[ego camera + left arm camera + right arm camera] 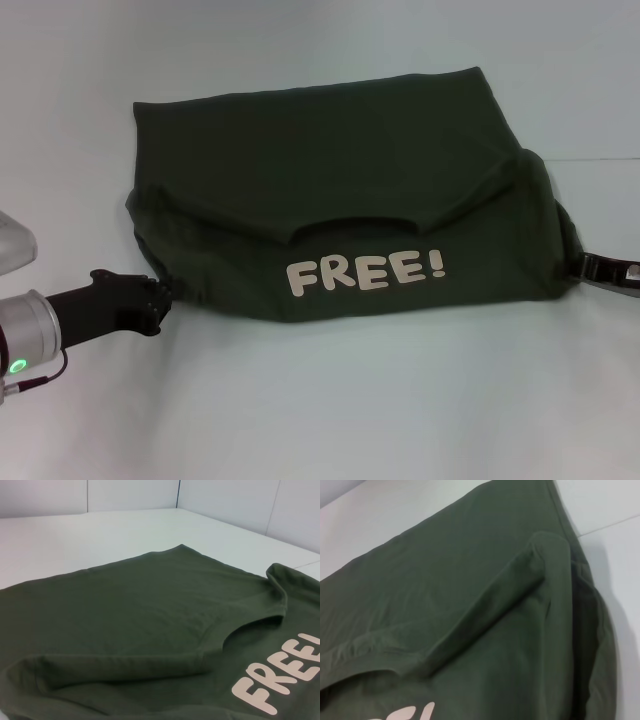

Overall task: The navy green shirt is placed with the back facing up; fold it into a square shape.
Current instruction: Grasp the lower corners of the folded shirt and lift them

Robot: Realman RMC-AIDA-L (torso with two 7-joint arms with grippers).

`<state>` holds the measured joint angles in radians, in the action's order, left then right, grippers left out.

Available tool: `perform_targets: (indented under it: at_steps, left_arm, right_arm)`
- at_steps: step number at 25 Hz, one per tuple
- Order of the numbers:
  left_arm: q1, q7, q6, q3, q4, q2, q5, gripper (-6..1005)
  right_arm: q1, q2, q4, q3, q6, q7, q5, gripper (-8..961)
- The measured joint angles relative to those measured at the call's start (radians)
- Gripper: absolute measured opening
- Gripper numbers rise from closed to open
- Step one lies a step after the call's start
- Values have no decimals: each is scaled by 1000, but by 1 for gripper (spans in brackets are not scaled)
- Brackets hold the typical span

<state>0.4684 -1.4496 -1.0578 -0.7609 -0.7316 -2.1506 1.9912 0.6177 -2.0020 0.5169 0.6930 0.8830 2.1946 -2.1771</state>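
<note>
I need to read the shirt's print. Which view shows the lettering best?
The head view: the lettering reads "FREE!" whole on the shirt. The left wrist view shows only "FREE", cropped; the right wrist view shows just a scrap.

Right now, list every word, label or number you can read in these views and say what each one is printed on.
"FREE!" in pale block letters on the folded-over near part of the navy green shirt, read in full in the head view.
"FREE", with its end cut off by the picture's edge, in the left wrist view: the same print.
In the right wrist view only the tips of pale letters show; unreadable.
No other text can be read; nothing legible on the left gripper or right gripper.
</note>
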Motion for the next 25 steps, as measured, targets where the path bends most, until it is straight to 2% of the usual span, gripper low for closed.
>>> perform_targets:
  at_steps: [5, 10, 16, 21, 25]
  left_arm:
    - [-9, -17, -15, 1, -21, -5, 0, 3]
    - [-43, -69, -103, 6, -105, -11, -6, 4]
    - [-71, -80, -133, 14, -128, -11, -8, 4]
    - [-94, -80, -159, 14, -129, -11, -8, 4]
    - [-124, -93, -191, 24, -130, -8, -8, 4]
  right_arm:
    - [-27, -5, 11, -34, 22, -42, 30, 31]
    - [-91, -2, 12, -87, 105, -147, 146, 32]
    - [-149, 1, 12, -111, 197, -232, 213, 32]
    - [-195, -21, 18, -154, 303, -307, 227, 33]
    - [-250, -58, 59, -181, 399, -367, 228, 33]
